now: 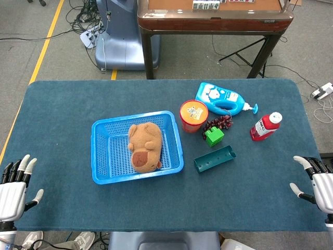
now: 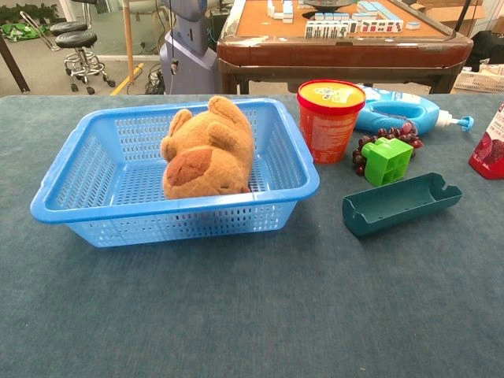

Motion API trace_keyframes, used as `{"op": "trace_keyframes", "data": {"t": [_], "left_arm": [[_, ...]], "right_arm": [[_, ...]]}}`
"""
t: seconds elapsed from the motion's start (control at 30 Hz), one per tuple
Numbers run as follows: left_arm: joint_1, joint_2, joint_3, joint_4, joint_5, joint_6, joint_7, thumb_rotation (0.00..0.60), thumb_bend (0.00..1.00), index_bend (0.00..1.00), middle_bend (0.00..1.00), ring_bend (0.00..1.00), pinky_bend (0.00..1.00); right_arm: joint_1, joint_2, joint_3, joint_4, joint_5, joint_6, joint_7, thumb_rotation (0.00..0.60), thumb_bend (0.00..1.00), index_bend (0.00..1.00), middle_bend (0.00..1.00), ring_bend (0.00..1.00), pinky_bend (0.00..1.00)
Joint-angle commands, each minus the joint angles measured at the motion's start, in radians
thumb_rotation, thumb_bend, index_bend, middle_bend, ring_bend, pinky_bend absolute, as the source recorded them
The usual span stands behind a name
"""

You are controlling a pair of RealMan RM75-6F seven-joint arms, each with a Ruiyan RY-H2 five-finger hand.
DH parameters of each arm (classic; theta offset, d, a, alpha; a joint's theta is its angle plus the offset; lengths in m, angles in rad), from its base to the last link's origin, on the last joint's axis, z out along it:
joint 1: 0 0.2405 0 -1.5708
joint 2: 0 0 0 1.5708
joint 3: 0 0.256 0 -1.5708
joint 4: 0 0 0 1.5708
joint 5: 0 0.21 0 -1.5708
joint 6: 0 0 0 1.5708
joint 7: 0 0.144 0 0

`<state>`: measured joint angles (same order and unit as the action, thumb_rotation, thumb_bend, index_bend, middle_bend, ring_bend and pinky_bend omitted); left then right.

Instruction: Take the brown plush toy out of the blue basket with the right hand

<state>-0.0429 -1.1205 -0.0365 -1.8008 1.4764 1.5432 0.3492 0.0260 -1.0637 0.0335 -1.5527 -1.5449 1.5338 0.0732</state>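
Note:
The brown plush toy lies in the right half of the blue basket, near the middle of the table. My right hand hovers at the table's right edge, far from the basket, fingers spread and empty. Over the front left corner my left hand is also open with nothing in it. Neither hand shows in the chest view.
Right of the basket stand an orange-lidded red cup, a green block, dark grapes, a teal tray, a blue bottle and a red bottle.

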Motion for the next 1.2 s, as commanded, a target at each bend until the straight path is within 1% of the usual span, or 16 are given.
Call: {"op": "trace_keyframes", "data": {"t": [0.03,0.4,0.57,0.7,0.8,0.9,1.07,1.2], "left_arm": [[-0.001,0.0,0.0,-0.001,0.0,-0.001,0.002,0.6,0.32,0.0,0.0,0.0,0.0],[0.003,0.0,0.0,0.003,0.0,0.003,-0.003,0.6,0.32,0.0,0.0,0.0,0.0],[0.002,0.002,-0.001,0.004,0.002,0.003,-0.006,0.6,0.32,0.0,0.0,0.0,0.0],[0.002,0.005,0.006,0.003,0.014,0.002,-0.005,0.6,0.32,0.0,0.0,0.0,0.0],[0.007,0.007,0.008,0.0,0.018,0.009,-0.005,0.6,0.32,0.0,0.0,0.0,0.0],[0.012,0.01,0.009,-0.004,0.022,0.018,-0.008,0.6,0.32,0.0,0.0,0.0,0.0],[0.017,0.015,0.016,-0.01,0.034,0.022,-0.003,0.6,0.32,0.0,0.0,0.0,0.0],[0.021,0.018,0.02,-0.013,0.04,0.025,-0.005,0.6,0.32,0.0,0.0,0.0,0.0]], "right_arm": [[0.001,0.001,0.0,0.001,-0.001,-0.002,0.001,0.6,0.2,0.21,0.25,0.2,0.29],[0.02,0.02,0.005,-0.024,-0.031,-0.008,-0.019,0.6,0.2,0.21,0.25,0.2,0.29],[0.082,0.054,0.016,-0.068,-0.077,-0.064,-0.048,0.6,0.2,0.21,0.25,0.2,0.29],[0.16,0.092,0.034,-0.127,-0.107,-0.148,-0.072,0.6,0.2,0.21,0.25,0.2,0.29],[0.234,0.114,0.058,-0.174,-0.124,-0.226,-0.1,0.6,0.2,0.21,0.24,0.2,0.29],[0.318,0.12,0.083,-0.214,-0.13,-0.325,-0.123,0.6,0.2,0.21,0.24,0.2,0.29],[0.482,0.089,0.144,-0.247,-0.079,-0.52,-0.146,0.6,0.2,0.21,0.24,0.2,0.29],[0.617,0.017,0.193,-0.233,-0.024,-0.661,-0.188,0.6,0.2,0.21,0.23,0.2,0.29]]}}
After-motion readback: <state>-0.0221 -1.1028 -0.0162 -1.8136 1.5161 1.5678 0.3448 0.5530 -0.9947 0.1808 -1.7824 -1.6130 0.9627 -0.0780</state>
